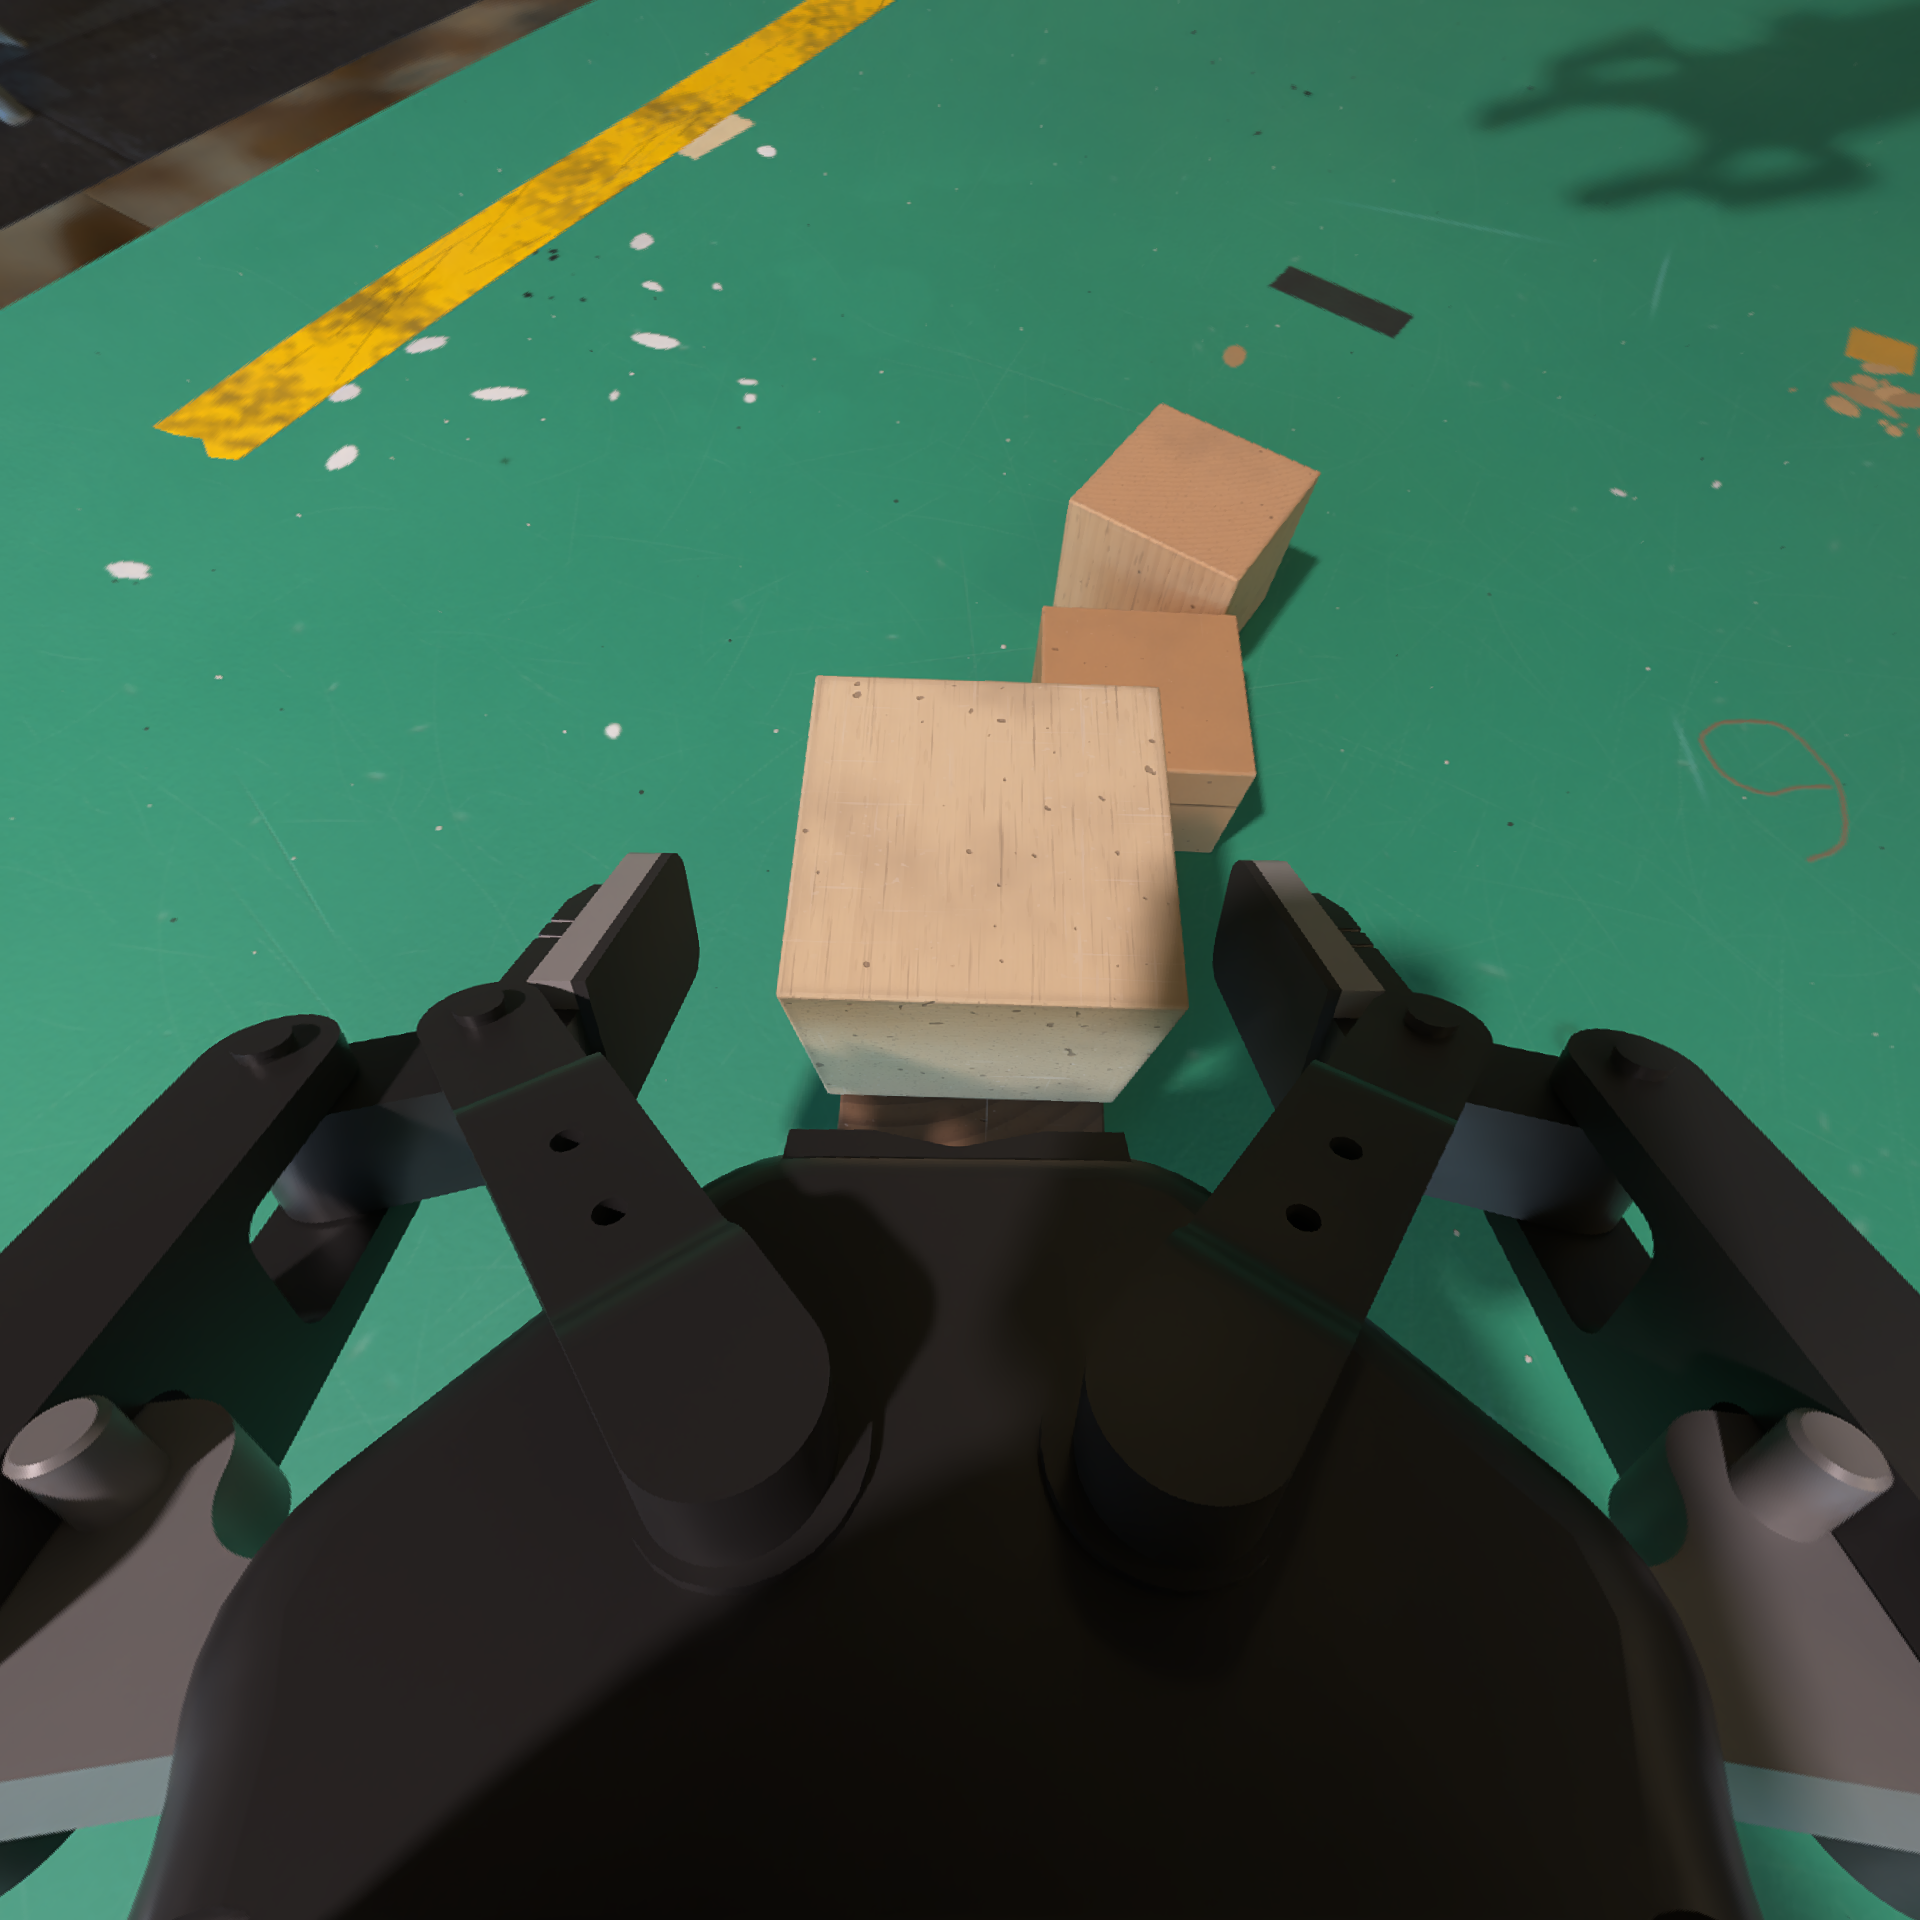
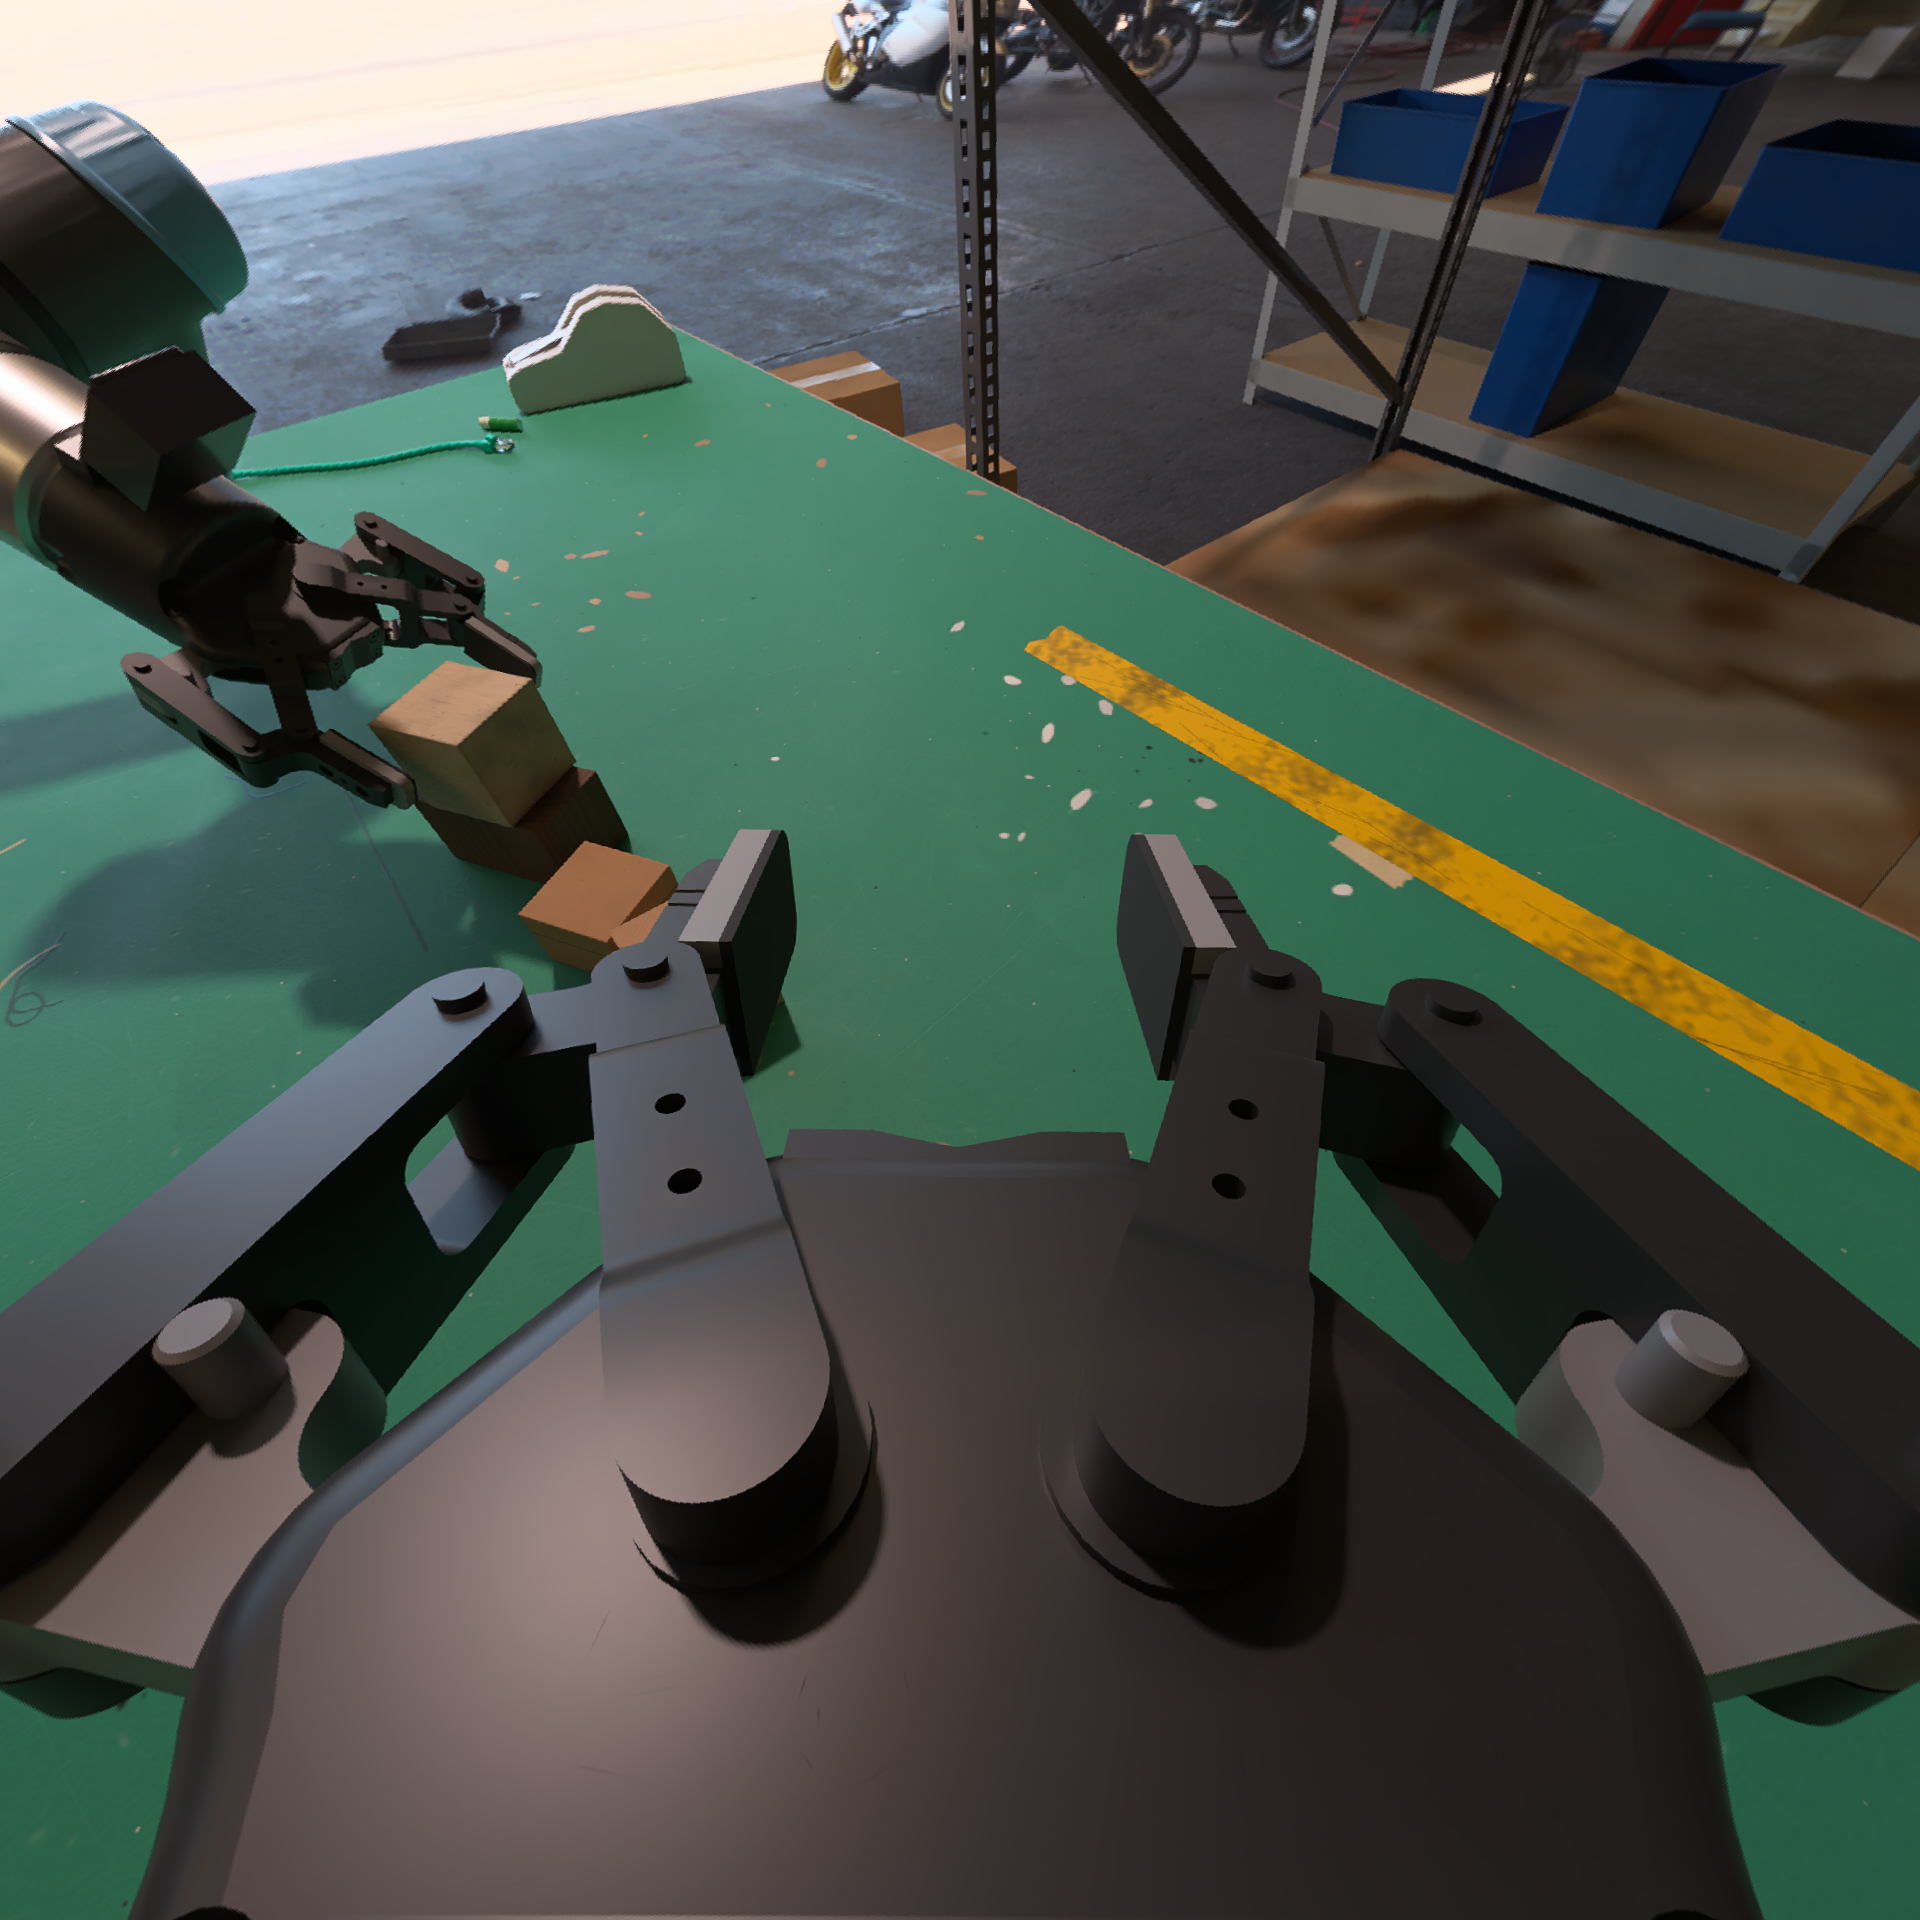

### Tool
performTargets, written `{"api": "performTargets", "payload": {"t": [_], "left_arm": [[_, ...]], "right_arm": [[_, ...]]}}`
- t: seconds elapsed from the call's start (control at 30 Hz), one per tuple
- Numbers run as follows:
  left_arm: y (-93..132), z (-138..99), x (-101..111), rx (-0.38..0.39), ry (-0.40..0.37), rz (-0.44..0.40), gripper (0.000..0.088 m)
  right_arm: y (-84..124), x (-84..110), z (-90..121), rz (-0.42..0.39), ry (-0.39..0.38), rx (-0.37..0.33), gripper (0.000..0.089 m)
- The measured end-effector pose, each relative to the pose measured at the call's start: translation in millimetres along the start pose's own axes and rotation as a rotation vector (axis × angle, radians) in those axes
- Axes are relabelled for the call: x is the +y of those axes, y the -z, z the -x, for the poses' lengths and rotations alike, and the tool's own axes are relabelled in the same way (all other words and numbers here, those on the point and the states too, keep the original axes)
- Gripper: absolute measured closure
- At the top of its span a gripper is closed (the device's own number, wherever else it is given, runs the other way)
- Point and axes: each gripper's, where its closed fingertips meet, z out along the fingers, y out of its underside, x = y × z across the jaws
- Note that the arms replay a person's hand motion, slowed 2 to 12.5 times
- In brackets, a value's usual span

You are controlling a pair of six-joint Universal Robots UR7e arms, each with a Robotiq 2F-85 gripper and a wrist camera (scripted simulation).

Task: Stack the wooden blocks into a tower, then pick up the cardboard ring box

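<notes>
In the left wrist view a light wooden block sits on a dark wooden block, of which only a sliver shows. My left gripper is open, one finger on each side of the light block with gaps. Behind it lie the brown cardboard ring box and another wooden block, tilted. In the right wrist view the left gripper flanks the light block on the dark block, with the ring box beside them. My right gripper is open and empty above the green table.
A yellow tape stripe runs near the table's right edge. A white shaped object and a green rope lie at the far corner. Cardboard boxes and a shelf with blue bins stand beyond the table.
</notes>
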Motion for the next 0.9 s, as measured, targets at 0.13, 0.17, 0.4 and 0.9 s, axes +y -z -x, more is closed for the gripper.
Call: {"api": "performTargets", "payload": {"t": [0.13, 0.17, 0.4, 0.9], "left_arm": [[1, -3, -1, 0.021, 0.007, -0.009, 0.0028], [1, -3, -2, 0.023, 0.009, -0.014, 0.0028], [8, -2, -9, -0.001, 0.02, -0.053, 0.0028], [55, 6, -45, -0.131, 0.048, -0.271, 0.0028]], "right_arm": [[-4, 1.3, 3, 0.006, 0.001, -0.017, 0.0321], [-5, 1.6, 4, 0.007, 0.003, -0.024, 0.0319], [-17, 3.7, 19, 0.008, 0.035, -0.105, 0.0282], [-65, 22.0, 84, -0.047, 0.228, -0.442, 0.0104]]}}
